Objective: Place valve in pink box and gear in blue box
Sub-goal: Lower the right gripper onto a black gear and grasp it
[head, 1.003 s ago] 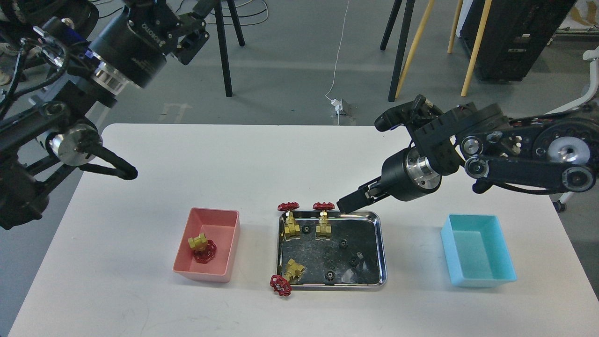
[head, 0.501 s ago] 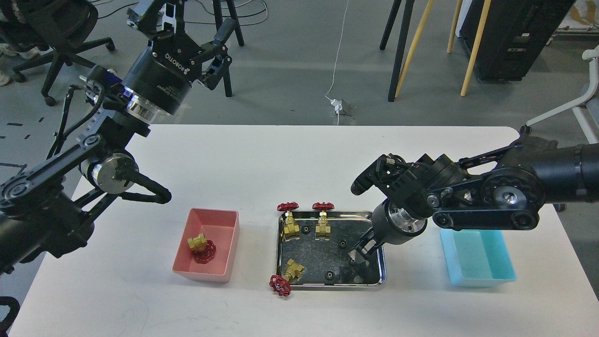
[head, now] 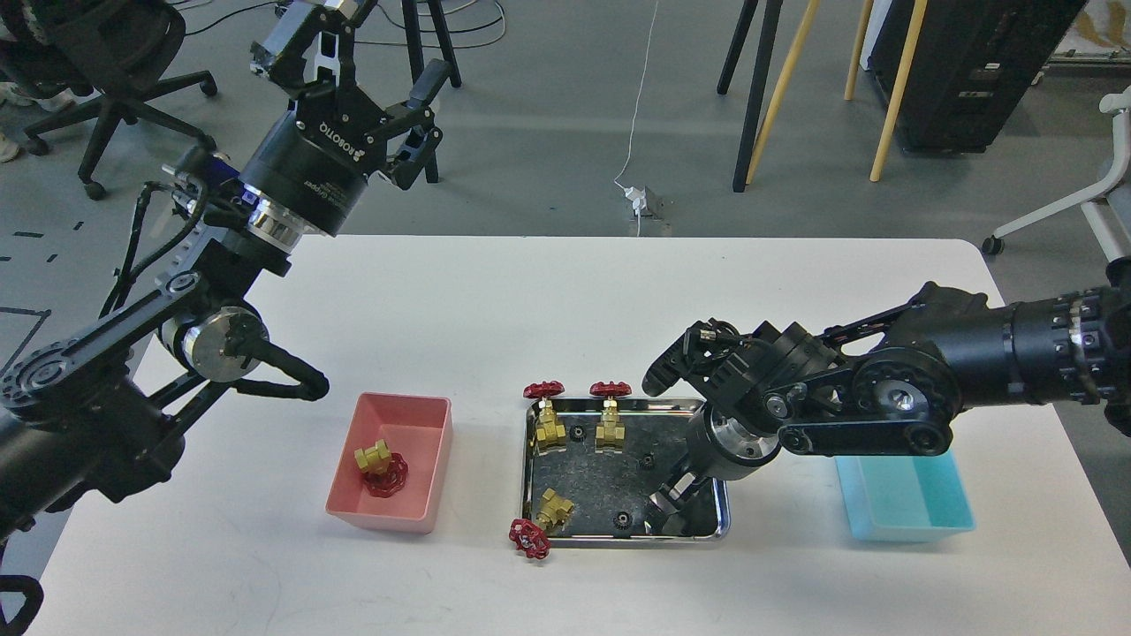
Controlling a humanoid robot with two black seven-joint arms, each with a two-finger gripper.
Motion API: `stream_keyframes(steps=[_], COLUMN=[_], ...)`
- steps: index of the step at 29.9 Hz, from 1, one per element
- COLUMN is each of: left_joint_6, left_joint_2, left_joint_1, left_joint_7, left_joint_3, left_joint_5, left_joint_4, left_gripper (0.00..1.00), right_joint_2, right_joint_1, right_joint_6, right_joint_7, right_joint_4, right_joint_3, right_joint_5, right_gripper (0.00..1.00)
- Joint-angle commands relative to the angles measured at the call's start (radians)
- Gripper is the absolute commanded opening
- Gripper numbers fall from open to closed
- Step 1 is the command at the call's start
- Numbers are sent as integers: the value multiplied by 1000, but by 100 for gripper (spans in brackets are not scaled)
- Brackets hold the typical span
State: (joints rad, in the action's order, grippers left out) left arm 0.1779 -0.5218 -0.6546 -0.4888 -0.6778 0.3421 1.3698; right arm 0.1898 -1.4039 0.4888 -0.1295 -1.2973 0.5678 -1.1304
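A valve (head: 382, 464) lies in the pink box (head: 422, 468). Three more valves lie in the steel tray (head: 618, 403): two on their sides at the back (head: 548, 417) (head: 611, 417), and one on its side at the front left (head: 541, 521) with its red handwheel over the rim. Tiny black gears (head: 577, 433) (head: 648, 459) (head: 623, 519) lie on the tray floor. My right gripper (head: 664, 508) points down into the tray's front right corner; its fingers are dark and hide what is under them. The blue box (head: 910, 519) looks empty where it shows, partly behind my right arm. My left gripper (head: 371, 57) is open and empty, high above the table's far left.
The steel tray sits between the two boxes near the table's front. My left arm's elbow and cable loop (head: 265, 375) hang just left of the pink box. Chair and stand legs stand on the floor beyond the table.
My right gripper came from the tray's back edge down into its front right part, covering the gear there. My left arm swung right and lowered its gripper.
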Motion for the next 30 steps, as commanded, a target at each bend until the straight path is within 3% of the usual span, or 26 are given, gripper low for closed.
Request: stream_keyframes(steps=[1,9,12,20,30], left_joint_6=[0,0,3,6,8], left_joint_2=[5,3,2,0,0], left_joint_1=[4,19,30,47,53], left_joint_7=[0,0,0,0,0], left_joint_3=[0,-3,-11,-14,-14], left_joint_5=[0,2,2,2,2], left_joint_4=[0,0,0,0,0], left_gripper=[85,86,86,86,86], right_joint_2=[-21,-72,-87,-98,-109], right_joint_1=[13,37,40,63,91], right_joint_6=[0,0,0,0,0], right_joint_7=[-2,-2,-2,-2,-7], right_joint_4=[29,70,78,104,128], right_joint_3=[1,1,3,3,4], right_joint_5=[0,0,-2,-2,-3], right_gripper=[63,63,56,52,51])
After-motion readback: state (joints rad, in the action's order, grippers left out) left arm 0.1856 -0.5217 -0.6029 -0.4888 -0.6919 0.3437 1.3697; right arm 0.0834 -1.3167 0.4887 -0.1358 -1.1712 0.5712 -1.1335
